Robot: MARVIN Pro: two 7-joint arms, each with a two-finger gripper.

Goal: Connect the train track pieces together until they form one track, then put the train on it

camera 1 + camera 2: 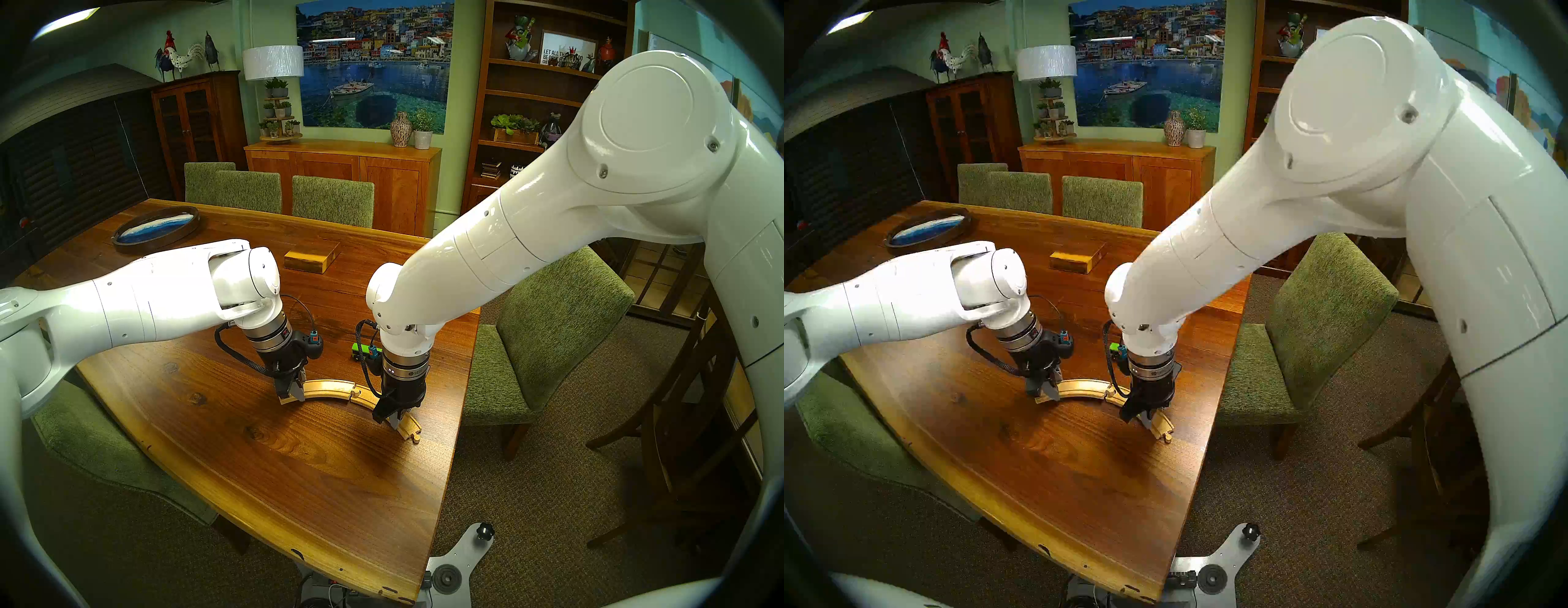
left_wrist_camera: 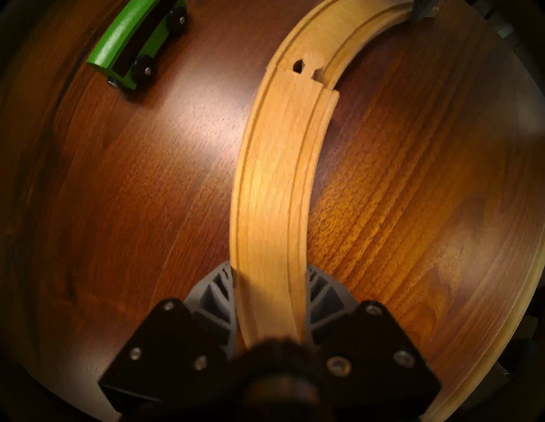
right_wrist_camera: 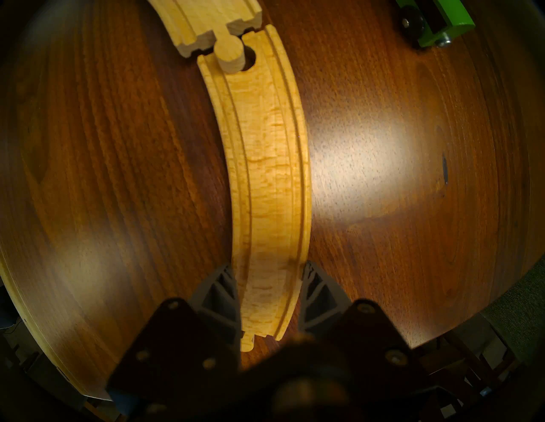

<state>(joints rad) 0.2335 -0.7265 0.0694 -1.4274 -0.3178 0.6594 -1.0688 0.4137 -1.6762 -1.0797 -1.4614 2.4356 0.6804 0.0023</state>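
Observation:
Two curved pale wooden track pieces lie on the table as one arc. My left gripper (image 1: pixel 292 392) (image 2: pixel 269 280) is shut on the left piece (image 1: pixel 326 388) (image 2: pixel 274 182) near its outer end. My right gripper (image 1: pixel 390 418) (image 3: pixel 269 280) is shut on the right piece (image 1: pixel 410 426) (image 3: pixel 265 176) near its near end. The left piece's peg (image 3: pixel 230 53) sits askew over the right piece's socket, not down in it, with a gap and offset edges at the joint (image 2: pixel 306 67). The green train (image 1: pixel 360 350) (image 2: pixel 138 44) (image 3: pixel 436 26) stands on the table just behind the right wrist.
A yellow-brown wooden box (image 1: pixel 312 257) lies farther back on the table (image 1: pixel 297 488), and a round dark tray (image 1: pixel 157 229) sits at the far left. Green chairs stand at the right edge (image 1: pixel 551 331), the left edge (image 1: pixel 106 446) and the far side.

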